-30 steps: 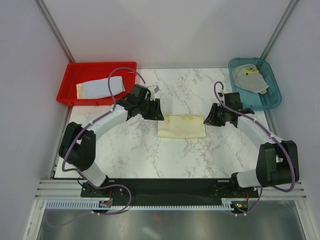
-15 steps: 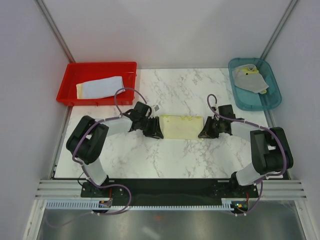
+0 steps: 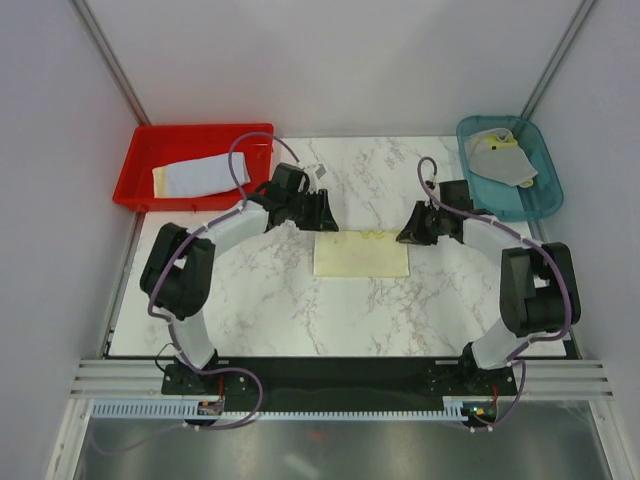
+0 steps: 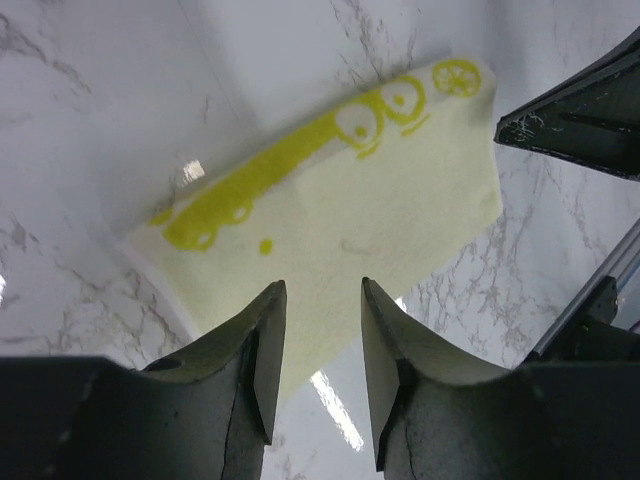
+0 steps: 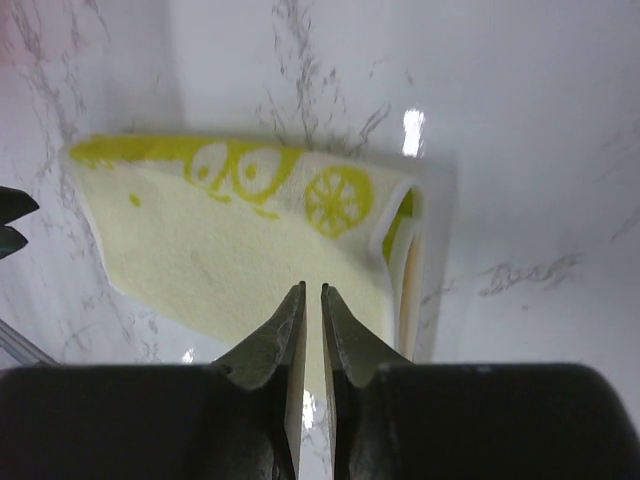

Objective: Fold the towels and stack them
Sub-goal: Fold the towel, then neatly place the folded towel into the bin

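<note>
A folded cream-yellow towel with a lemon print on its far edge lies flat at the table's middle. It also shows in the left wrist view and the right wrist view. My left gripper hovers just off the towel's far left corner; its jaws stand open and empty. My right gripper hovers at the far right corner; its jaws are almost closed, with nothing between them. A pale lavender-blue towel lies folded in the red tray.
A teal tray at the back right holds grey and yellow towels. Metal frame posts stand at both back corners. White walls enclose the marble table. The right gripper's fingers show at the left wrist view's upper right.
Half a second ago both grippers were low at the towel's left and right ends. Both have since lifted and drawn back toward the far side. The towel lies flat, unheld.
</note>
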You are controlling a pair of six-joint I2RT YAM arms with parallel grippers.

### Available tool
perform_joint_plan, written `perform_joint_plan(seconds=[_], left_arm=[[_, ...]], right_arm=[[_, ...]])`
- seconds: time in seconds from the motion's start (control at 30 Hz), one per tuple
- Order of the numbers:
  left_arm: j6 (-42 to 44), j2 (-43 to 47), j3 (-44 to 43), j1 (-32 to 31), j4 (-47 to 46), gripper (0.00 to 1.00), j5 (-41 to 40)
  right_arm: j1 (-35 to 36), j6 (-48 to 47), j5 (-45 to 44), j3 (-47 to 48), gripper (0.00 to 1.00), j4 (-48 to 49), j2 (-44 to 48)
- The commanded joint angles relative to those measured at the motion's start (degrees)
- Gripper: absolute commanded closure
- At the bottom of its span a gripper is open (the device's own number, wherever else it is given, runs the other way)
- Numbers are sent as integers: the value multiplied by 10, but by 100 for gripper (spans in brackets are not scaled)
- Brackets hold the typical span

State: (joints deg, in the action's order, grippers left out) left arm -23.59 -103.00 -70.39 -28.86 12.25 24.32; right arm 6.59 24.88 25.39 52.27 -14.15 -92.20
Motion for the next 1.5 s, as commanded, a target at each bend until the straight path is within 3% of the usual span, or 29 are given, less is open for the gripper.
perform_joint_plan(seconds=[0.0, 0.23, 0.37, 0.5, 0.6, 0.73, 0.83, 0.93, 0.97, 1.13, 1.47], left_arm=[[35, -61, -45, 14, 15, 57, 12], [43, -138, -87, 50, 26, 58, 6], [50, -155, -104, 60, 27, 57, 33], [64, -122, -121, 60, 42, 51, 58], [84, -87, -124, 61, 73, 47, 33], [84, -9, -58, 61, 89, 39, -5], [75, 15, 9, 59, 75, 37, -5], [51, 28, 68, 57, 26, 36, 23], [43, 23, 75, 56, 19, 36, 27], [3, 0, 97, 37, -27, 36, 17], [-59, -64, 82, 7, -21, 38, -23]], right_arm=[[-16, -12, -10, 57, 82, 5, -44], [-26, -38, -26, 100, 81, 31, -161], [-27, -45, -31, 106, 80, 33, -170], [-26, -44, -34, 117, 77, 26, -141], [-26, -41, -32, 136, 74, -3, -104], [-26, -38, -30, 140, 66, -23, -53], [-26, -37, -28, 129, 54, -33, -12], [-25, -34, -21, 115, 30, -47, 18], [-25, -34, -17, 112, 28, -48, 25], [-25, -34, -19, 96, 26, -52, 64], [-17, -34, -27, 93, 24, -53, 91]])
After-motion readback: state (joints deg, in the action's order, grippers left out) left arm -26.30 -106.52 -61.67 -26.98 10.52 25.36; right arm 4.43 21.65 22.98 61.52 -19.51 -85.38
